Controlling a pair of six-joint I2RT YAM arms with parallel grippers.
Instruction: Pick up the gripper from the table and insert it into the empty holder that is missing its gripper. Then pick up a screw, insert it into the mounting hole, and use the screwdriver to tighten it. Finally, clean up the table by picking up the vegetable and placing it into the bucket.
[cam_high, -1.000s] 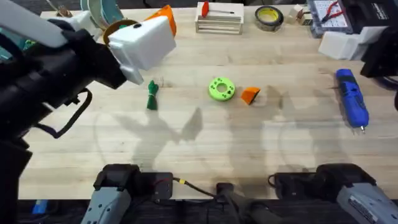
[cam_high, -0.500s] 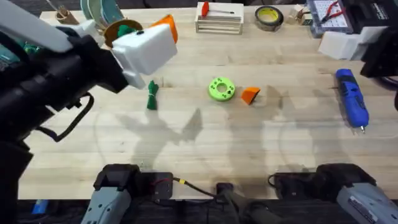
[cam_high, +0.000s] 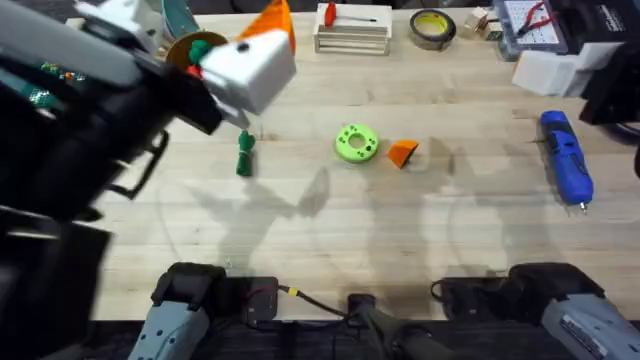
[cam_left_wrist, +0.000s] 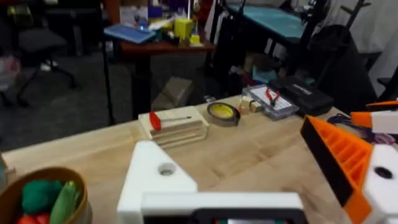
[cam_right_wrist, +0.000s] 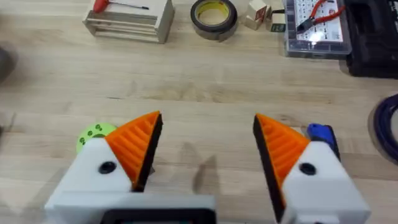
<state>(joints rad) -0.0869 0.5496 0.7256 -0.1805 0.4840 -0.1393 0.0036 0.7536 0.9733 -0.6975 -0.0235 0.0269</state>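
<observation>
Butcher-block table (cam_high: 420, 240): left gripper (cam_high: 402, 152) near vegetable bowl, green disc (cam_high: 356, 142) farther off; no readable writing. Both my grippers, left gripper (cam_left_wrist: 273, 168) and right gripper (cam_right_wrist: 208, 149), spread, empty.

The overhead camera hangs above the arm bases and looks down and forward over the light wooden plank worktop (cam_high: 330, 215), bases at 6 o'clock, clutter at 12. The left wrist camera rides high, facing almost level across the worktop's far edge into the room. The right wrist camera looks steeply down from closer. All three share the slatted wooden rack carrying a red-handled tool (cam_high: 352, 28) (cam_left_wrist: 173, 126) (cam_right_wrist: 129, 17) and the yellow tape roll (cam_high: 433, 27) (cam_left_wrist: 224, 114) (cam_right_wrist: 214, 17).
</observation>
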